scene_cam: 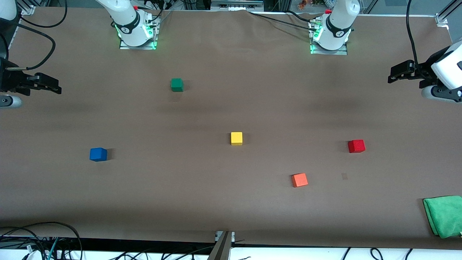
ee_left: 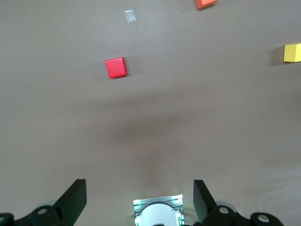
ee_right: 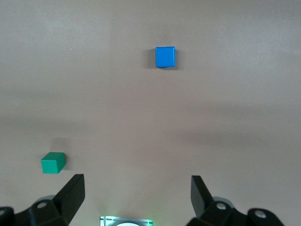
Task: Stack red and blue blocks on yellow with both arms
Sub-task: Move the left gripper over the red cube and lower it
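The yellow cube (scene_cam: 236, 138) (ee_left: 292, 52) sits near the table's middle. A red cube (scene_cam: 356, 146) (ee_left: 115, 67) lies toward the left arm's end, level with the yellow one. The blue cube (scene_cam: 98, 154) (ee_right: 164, 56) lies toward the right arm's end. My left gripper (scene_cam: 394, 74) (ee_left: 140, 200) hangs open and empty high over the table's edge at the left arm's end. At the other end, my right gripper (scene_cam: 54, 86) (ee_right: 137, 197) hangs the same way, open and empty. Both arms wait apart from the cubes.
A green cube (scene_cam: 177, 84) (ee_right: 52, 162) sits close to the right arm's base (scene_cam: 136, 34). An orange cube (scene_cam: 299, 180) (ee_left: 206, 3) lies nearer the front camera than the red one. A folded green cloth (scene_cam: 444, 215) rests at the front corner of the left arm's end.
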You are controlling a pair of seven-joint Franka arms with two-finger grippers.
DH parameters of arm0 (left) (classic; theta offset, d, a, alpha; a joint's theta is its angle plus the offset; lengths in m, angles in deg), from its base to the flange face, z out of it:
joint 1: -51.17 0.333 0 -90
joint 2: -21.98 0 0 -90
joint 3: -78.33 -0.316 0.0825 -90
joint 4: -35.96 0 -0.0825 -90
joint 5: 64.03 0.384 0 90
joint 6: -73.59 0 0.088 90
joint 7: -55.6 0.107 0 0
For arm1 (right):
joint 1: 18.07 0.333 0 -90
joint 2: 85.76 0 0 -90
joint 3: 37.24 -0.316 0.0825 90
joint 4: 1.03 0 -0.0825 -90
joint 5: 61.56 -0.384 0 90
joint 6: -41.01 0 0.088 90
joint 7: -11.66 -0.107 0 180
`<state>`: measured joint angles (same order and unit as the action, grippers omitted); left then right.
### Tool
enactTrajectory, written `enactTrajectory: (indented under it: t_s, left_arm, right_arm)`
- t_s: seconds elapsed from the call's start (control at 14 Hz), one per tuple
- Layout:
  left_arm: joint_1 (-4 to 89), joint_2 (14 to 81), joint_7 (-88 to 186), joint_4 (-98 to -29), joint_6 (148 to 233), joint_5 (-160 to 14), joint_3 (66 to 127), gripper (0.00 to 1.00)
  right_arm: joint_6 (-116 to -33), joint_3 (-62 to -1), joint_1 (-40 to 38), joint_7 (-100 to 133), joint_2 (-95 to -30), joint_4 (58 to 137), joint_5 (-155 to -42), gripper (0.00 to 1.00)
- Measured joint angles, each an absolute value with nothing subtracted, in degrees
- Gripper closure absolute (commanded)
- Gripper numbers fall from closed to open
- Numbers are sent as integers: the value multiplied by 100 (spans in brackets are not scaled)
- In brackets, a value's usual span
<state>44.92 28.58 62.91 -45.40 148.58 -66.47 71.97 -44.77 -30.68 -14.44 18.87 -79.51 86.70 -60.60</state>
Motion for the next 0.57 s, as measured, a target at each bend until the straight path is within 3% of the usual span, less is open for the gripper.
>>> enactTrajectory:
  t_s: [0.21, 0.57]
  left_arm:
    - [4496, 3023, 6290, -4554, 14980, -6647, 7181, 0]
    - [4499, 3710, 6291, -4713, 16083, -6647, 7179, 0]
  right_arm:
    - [-4493, -3068, -1444, 1887, -7919, 8670, -6060, 0]
    - [-4512, -3067, -1444, 1887, -7911, 8669, -6060, 0]
